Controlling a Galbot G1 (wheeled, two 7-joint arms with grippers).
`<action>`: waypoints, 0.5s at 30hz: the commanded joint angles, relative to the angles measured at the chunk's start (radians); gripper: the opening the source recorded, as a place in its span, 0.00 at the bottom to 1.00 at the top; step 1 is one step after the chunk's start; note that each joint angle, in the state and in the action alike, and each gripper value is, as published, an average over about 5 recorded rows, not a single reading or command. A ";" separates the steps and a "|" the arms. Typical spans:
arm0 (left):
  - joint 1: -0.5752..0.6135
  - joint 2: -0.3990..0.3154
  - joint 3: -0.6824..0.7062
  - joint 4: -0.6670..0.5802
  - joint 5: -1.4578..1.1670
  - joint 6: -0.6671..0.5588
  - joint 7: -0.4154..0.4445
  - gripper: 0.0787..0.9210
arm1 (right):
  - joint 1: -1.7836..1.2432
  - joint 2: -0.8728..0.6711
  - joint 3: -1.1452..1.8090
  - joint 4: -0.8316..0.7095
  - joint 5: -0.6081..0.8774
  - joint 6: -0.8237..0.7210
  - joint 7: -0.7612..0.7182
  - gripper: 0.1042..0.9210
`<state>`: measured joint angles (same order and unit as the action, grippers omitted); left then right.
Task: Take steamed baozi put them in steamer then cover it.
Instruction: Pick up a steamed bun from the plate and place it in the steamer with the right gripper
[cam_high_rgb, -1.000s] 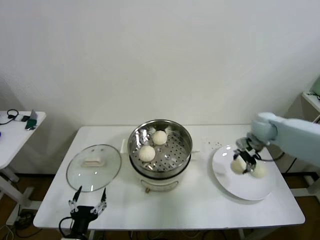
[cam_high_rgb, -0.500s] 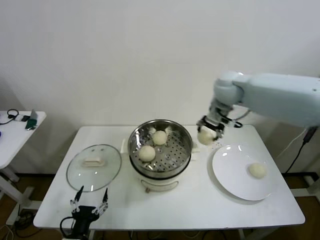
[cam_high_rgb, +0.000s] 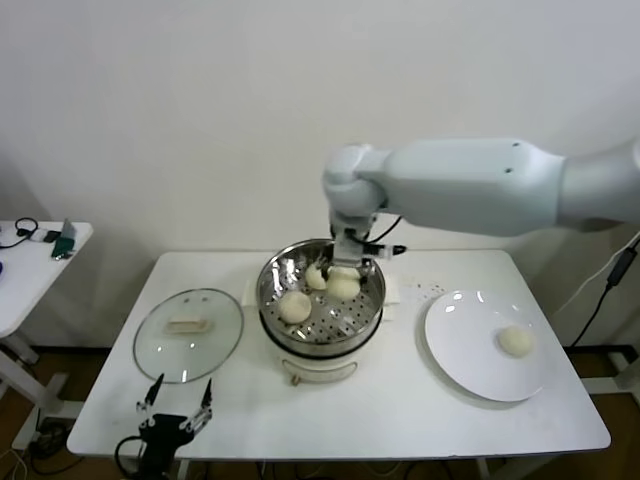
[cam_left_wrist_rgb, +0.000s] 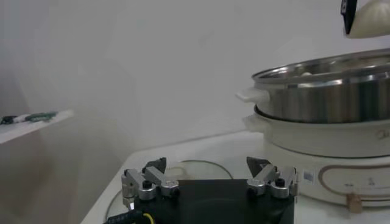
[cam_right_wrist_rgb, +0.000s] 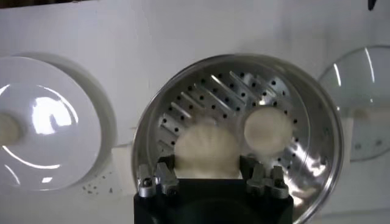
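Right tool (cam_high_rgb: 343, 272) over the steamer (cam_high_rgb: 320, 340), clamped on one baozi (cam_right_wrist_rgb: 207, 150) held above the perforated floor; two baozi (cam_high_rgb: 294, 306) in the basket; one on the plate (cam_high_rgb: 470, 370); left tool (cam_high_rgb: 177, 413) parked at desk (cam_high_rgb: 400, 420) front edge, jaws wide, nothing held.

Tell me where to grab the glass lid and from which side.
Grip the cream handle at the centre of the glass lid, coming straight down from above. The lid lies flat on the table, handle up, and its low dome gives the fingers no other hold.
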<state>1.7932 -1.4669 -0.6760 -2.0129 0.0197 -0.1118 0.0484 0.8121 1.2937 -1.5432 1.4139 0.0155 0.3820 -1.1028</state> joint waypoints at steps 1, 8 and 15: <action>0.009 0.003 -0.004 0.007 -0.008 -0.003 -0.001 0.88 | -0.128 0.108 0.016 -0.050 -0.072 0.052 -0.005 0.71; 0.013 0.003 -0.009 0.013 -0.014 -0.004 -0.001 0.88 | -0.129 0.103 -0.020 -0.055 -0.059 0.061 -0.012 0.71; 0.000 0.001 -0.005 0.012 -0.009 0.004 0.001 0.88 | -0.141 0.086 -0.033 -0.041 -0.046 0.046 -0.022 0.71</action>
<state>1.7967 -1.4646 -0.6811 -2.0010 0.0095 -0.1115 0.0489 0.7078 1.3630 -1.5622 1.3771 -0.0237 0.4224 -1.1189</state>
